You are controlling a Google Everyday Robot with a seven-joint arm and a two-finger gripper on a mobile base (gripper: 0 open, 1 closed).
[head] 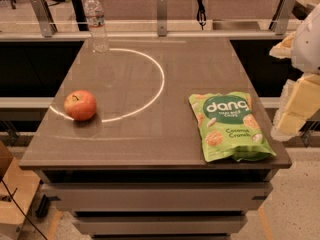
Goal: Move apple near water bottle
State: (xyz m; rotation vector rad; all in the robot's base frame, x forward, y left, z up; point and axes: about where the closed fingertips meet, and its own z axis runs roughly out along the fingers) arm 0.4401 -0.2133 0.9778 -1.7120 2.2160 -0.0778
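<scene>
The red apple [80, 105] with yellow-orange patches sits on the dark table [150, 129] near its left edge. The clear water bottle [96, 21] with a white cap stands upright at the table's far left corner, well behind the apple. My gripper [295, 111] is at the right edge of the view, beyond the table's right side and far from both the apple and the bottle. Only its pale, blocky parts show there.
A green bag of coconut chips [227, 125] lies flat at the table's front right. A bright ring of reflected light [161, 79] curves across the tabletop. A rail with metal posts [161, 14] runs behind the table. A wooden piece [12, 194] sits at lower left.
</scene>
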